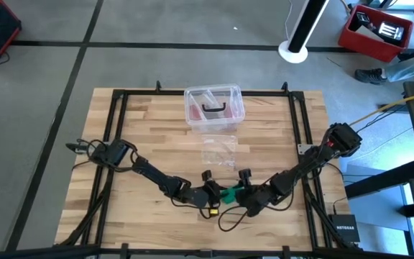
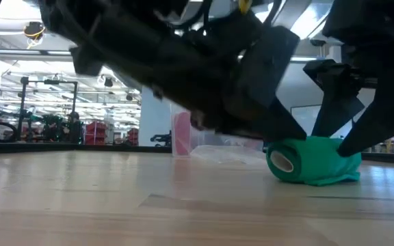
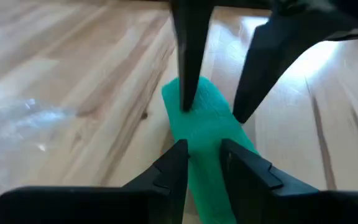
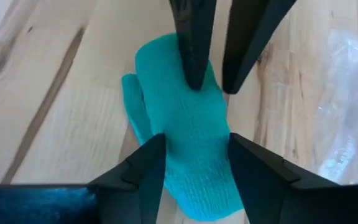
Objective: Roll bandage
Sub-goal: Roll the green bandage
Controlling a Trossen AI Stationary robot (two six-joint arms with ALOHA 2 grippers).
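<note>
Bandage (image 1: 230, 193) pinched from both ends near the table's (image 1: 149, 137) front edge.

Left gripper (image 3: 202, 163) has its fingers closed partway on one end of the green roll, and right gripper (image 4: 191, 152) clamps the other end, also only part closed. Roll lies on its side on the wood, a loose fold spilling beside it. Clear plastic box (image 1: 214, 108) sits well behind, crumpled clear wrap (image 1: 219, 152) between.

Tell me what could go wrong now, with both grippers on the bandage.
1. The left gripper and right gripper meet tip to tip over the bandage; they might collide.
2. Loose fabric bunches beside the roll, so it may unwind if either lets go.
</note>
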